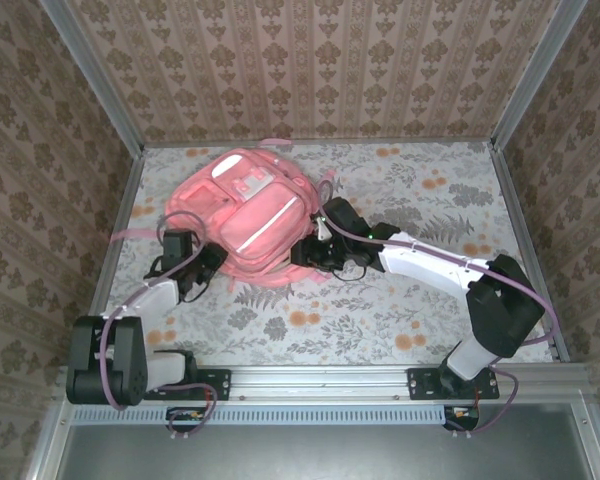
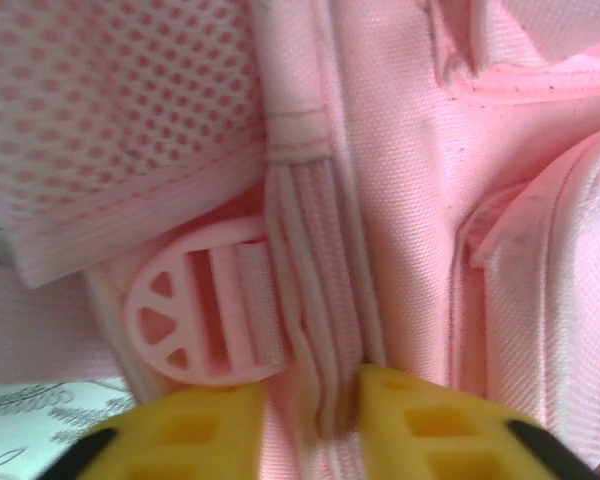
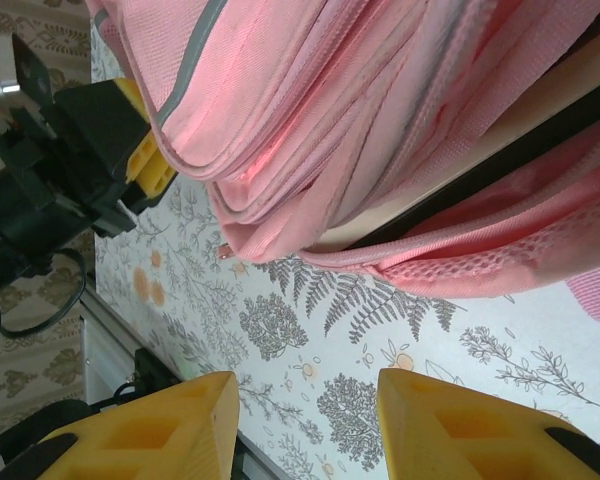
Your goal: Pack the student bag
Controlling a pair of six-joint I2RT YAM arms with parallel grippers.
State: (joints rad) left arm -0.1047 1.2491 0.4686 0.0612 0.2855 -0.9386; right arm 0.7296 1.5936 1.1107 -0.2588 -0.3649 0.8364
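floral-print table [image 1: 400, 310] boxed in by patterned paper walls [image 1: 310, 60]. lying toward the far left corner, front pockets up: student bag [image 1: 245, 215], well back from the near edge. pressed into its near-left side, left gripper [image 2: 315, 425], jaws narrow and pinched on a ridge of pink webbing [image 2: 310, 250] beside a plastic strap buckle [image 2: 190, 315], probably to pin or tug the fabric. just off the near-right side, right gripper [image 3: 308, 400], jaws apart over bare table, holding nothing, likely placed to catch an opening edge. judged late in the packing.
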